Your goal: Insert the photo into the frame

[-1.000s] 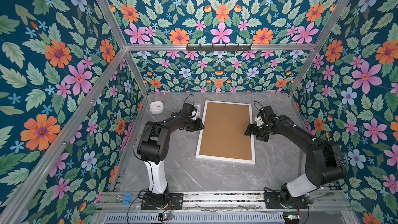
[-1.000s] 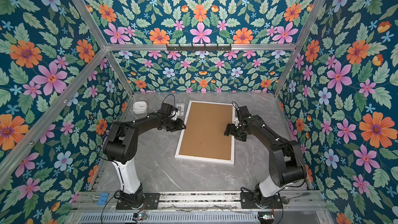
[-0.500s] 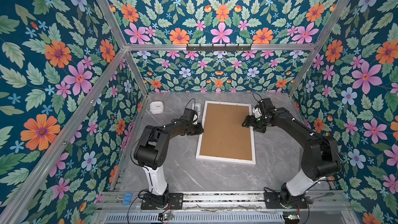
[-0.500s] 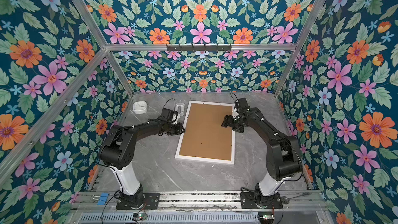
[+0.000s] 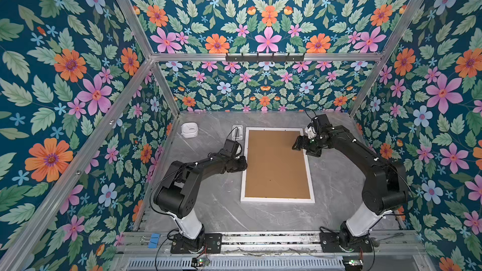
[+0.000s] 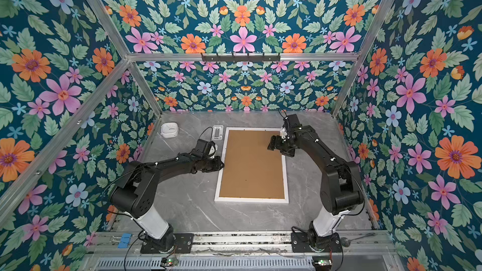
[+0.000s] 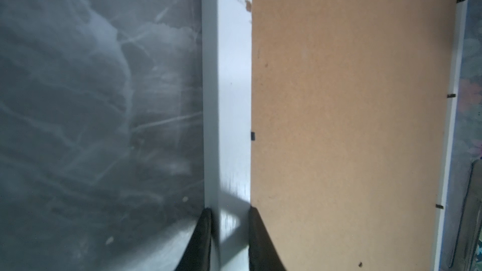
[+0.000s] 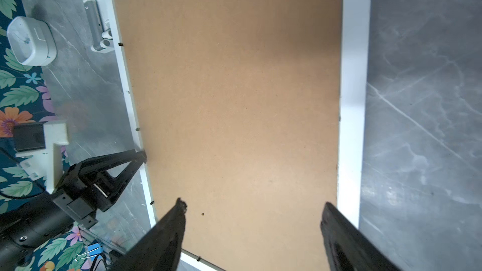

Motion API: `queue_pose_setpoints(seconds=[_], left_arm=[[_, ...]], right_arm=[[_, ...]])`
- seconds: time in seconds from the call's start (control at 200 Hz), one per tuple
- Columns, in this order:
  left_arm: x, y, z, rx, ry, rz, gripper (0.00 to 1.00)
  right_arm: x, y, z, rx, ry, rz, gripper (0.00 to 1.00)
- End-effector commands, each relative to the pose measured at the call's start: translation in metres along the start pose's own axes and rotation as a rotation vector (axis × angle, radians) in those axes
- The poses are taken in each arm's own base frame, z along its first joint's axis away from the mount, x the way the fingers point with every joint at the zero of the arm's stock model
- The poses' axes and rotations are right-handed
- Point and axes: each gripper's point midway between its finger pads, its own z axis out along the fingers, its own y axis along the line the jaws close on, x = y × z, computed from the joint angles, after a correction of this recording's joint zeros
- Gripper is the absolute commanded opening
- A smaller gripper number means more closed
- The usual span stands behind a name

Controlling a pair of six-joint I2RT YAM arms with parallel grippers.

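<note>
The white frame (image 5: 277,200) (image 6: 251,200) lies flat on the grey table with a brown backing board (image 5: 276,162) filling its opening. The photo is hidden. My left gripper (image 5: 243,164) (image 6: 221,165) is at the middle of the frame's left rim. In the left wrist view it (image 7: 229,212) is shut on that white rim (image 7: 232,100), one finger outside and one on the board's edge. My right gripper (image 5: 296,144) (image 6: 271,143) hangs open over the board's far right part. In the right wrist view its (image 8: 254,205) jaws stand wide apart above the board (image 8: 234,87), holding nothing.
A small white box (image 5: 189,129) stands at the far left of the table. A white bracket (image 5: 237,131) lies against the frame's far left corner. A black hook rail (image 5: 264,57) runs along the back wall. A blue clip (image 5: 154,238) sits on the front rail.
My left gripper has slid a little nearer along the frame's left rim and shut on it. My right gripper has moved from the right rim toward the far end, over the board.
</note>
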Motion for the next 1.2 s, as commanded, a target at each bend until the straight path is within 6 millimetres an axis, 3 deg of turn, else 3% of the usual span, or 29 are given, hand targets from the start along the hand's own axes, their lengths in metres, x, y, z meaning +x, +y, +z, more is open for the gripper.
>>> queue_pose_setpoints(seconds=[0.0, 0.205, 0.515, 0.665, 0.94, 1.195], left_arm=[[0.042, 0.025, -0.005, -0.116, 0.131, -0.084, 0.18], [0.060, 0.032, -0.014, -0.140, 0.142, -0.107, 0.23], [0.044, 0.021, -0.011, -0.136, 0.170, -0.056, 0.43], [0.037, 0.013, -0.009, -0.119, 0.190, -0.040, 0.41], [0.040, 0.021, -0.012, -0.169, 0.216, -0.016, 0.30], [0.046, 0.031, -0.011, -0.216, 0.255, 0.027, 0.26]], right_arm=[[0.014, -0.011, -0.008, 0.041, 0.003, -0.006, 0.84], [0.048, -0.020, -0.012, 0.023, 0.045, -0.012, 0.99], [0.082, -0.033, -0.010, -0.008, 0.032, 0.031, 0.99], [0.085, -0.043, -0.007, 0.019, 0.003, 0.039, 0.99], [0.094, -0.038, 0.006, -0.017, 0.097, -0.005, 0.88], [0.098, -0.032, 0.020, -0.061, 0.178, -0.015, 0.88]])
